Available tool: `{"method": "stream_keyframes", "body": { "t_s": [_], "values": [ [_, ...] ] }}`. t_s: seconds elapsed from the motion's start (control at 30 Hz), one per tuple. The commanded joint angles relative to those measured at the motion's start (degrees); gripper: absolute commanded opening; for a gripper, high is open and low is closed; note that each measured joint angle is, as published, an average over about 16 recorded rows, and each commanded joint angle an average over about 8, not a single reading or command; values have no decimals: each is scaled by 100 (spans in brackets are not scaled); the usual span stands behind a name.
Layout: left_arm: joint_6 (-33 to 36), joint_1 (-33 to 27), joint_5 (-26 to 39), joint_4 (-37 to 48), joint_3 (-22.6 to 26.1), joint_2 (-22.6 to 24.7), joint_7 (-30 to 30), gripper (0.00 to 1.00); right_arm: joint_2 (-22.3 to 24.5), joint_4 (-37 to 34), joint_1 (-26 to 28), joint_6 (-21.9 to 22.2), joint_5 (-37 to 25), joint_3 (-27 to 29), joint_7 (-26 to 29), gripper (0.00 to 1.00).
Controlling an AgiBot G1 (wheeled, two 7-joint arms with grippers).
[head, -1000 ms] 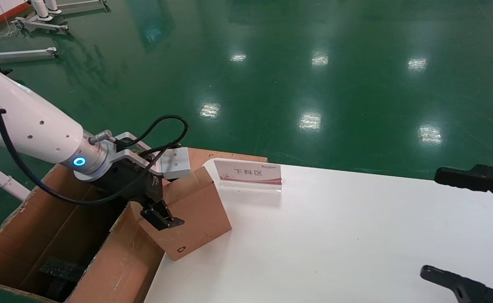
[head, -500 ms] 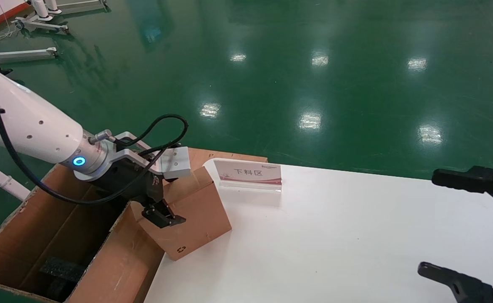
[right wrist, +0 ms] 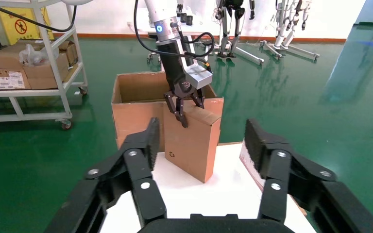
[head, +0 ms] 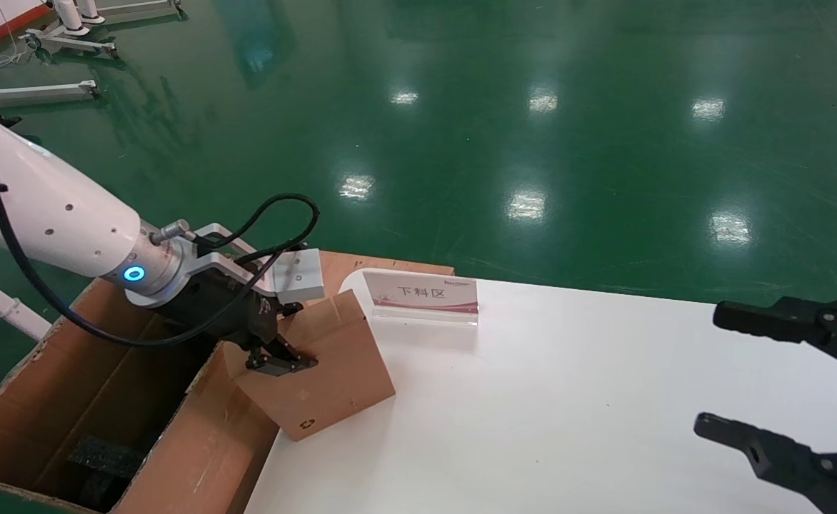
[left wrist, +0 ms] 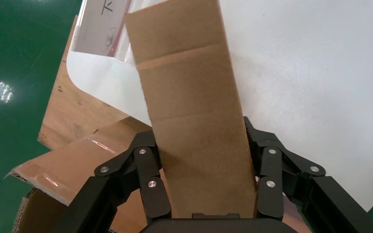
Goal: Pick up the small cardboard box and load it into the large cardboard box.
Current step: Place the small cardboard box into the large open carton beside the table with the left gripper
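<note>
Currently, going left to right in the head view: the large cardboard box [head: 97, 400] is seen at the 8 o'clock corner, standing on the green floor [head: 533, 107] against the table [head: 568, 400] edge, flaps up, with a black foam block [head: 101, 457] visible inside.

The left claw [head: 279, 335] is positioned just right of it, at about 9 o'clock, clamped across the upper end of the small cardboard box [head: 326, 378]. In the left wrist view the fingers [left wrist: 150, 179] are pressed onto both sides of that box [left wrist: 194, 121].

The small cardboard box is standing upright, its bottom edge resting on the table at the table's left edge, just beside the large carton's near flap. A recycling mark [head: 308, 422] is seen near its lower corner.

A placard [head: 422, 296] stands on the table just right of the box, toward 11 o'clock.

The right claw [head: 768, 378] is partly open and closing at 3 to 4 o'clock, gripping nothing, well apart from both boxes.
</note>
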Motion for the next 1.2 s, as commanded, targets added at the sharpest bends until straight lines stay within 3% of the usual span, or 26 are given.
{"method": "stream_keyframes", "body": {
  "t_s": [0.03,0.43,0.7,0.93,1.2],
  "values": [
    [1,1,-2,0,-1,0,0,0,0,0,0,0,0,0,0,0],
    [-2,2,-2,20,-2,4,8,0,0,0,0,0,-1,0,0,0],
    [19,-185,-124,166,-20,-20,102,0,0,-3,2,-1,-1,-2,-2,100],
    [118,-820,-370,202,-95,-107,-102,0,0,-5,3,-1,1,-5,-4,100],
    [202,-2288,-506,547,-247,-161,-442,0,1,-5,4,0,3,-8,-5,100]
  ]
}}
